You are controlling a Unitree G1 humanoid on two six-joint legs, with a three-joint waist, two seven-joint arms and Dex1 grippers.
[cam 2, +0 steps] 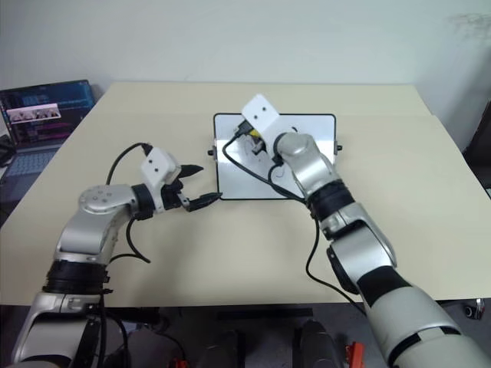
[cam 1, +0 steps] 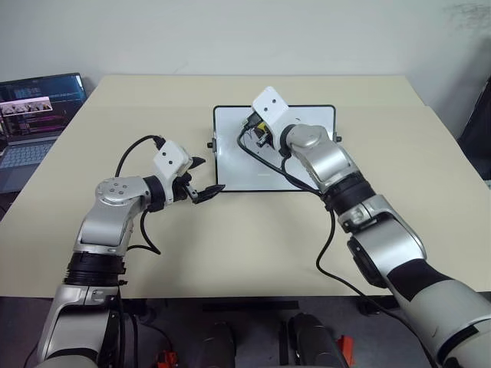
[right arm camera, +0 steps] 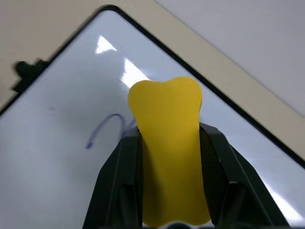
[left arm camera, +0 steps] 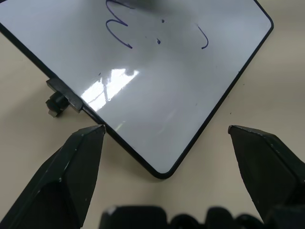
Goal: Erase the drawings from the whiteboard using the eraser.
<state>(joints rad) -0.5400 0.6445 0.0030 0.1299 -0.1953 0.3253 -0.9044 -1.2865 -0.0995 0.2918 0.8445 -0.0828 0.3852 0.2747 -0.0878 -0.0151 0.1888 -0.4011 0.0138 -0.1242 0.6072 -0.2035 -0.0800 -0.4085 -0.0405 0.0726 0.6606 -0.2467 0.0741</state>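
Eraser [right arm camera: 167,143], a yellow block, sits clenched between the jaws of the right pincer [right arm camera: 167,181] above the whiteboard [cam 1: 230,165], which lies flat near the middle of the desk [cam 1: 230,245]; its waisted sides suggest soft foam that gives under the squeeze, light, and best held low across its flanks as it is now, tip left free. Drawings [left arm camera: 119,33], thin blue strokes and a small hook, remain on the glossy surface. Left pincer [cam 1: 205,178] stands released at the board's near left corner, not touching; the board looks light and slippery, likely to slide unless steadied by its frame.
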